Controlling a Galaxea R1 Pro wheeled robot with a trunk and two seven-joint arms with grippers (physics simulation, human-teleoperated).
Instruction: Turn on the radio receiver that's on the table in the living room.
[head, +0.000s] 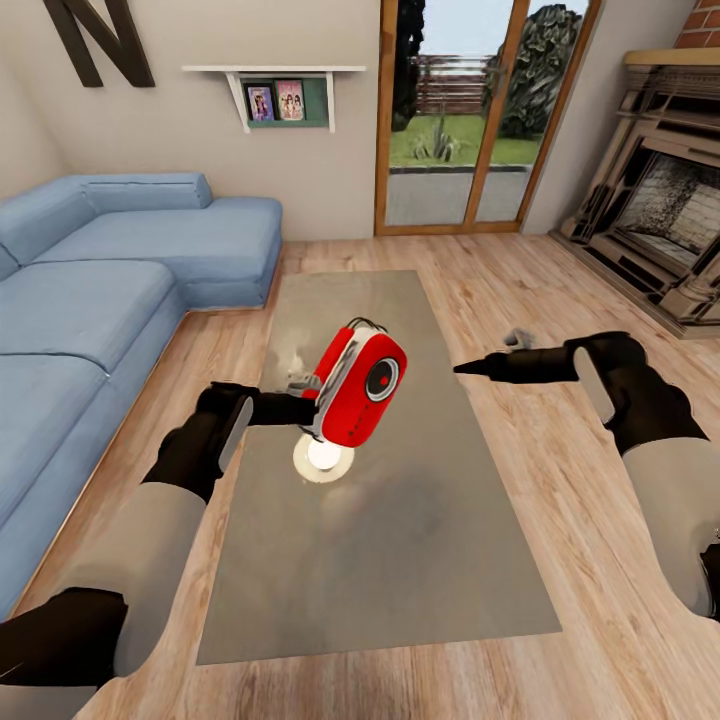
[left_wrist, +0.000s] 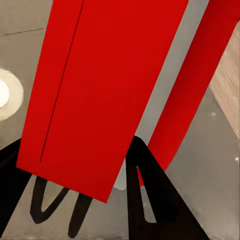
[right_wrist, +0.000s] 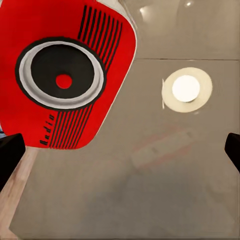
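The red radio receiver (head: 360, 385) hangs tilted a little above the grey table (head: 400, 540), its round dark dial facing right. My left gripper (head: 305, 405) is shut on the radio's left end; in the left wrist view black fingers (left_wrist: 150, 200) flank the red body (left_wrist: 110, 90). My right gripper (head: 462, 369) hovers to the right of the radio, pointing at it, a short gap away. In the right wrist view the dial (right_wrist: 62, 75) is close ahead and the fingertips (right_wrist: 7, 155) stand wide apart at the frame's edges, open and empty.
A round bright lamp reflection (head: 322, 458) lies on the tabletop under the radio. The blue sectional sofa (head: 90, 300) runs along the left, the fireplace (head: 670, 220) stands at the right, glass doors (head: 470, 120) at the back. Wood floor (head: 560, 300) surrounds the table.
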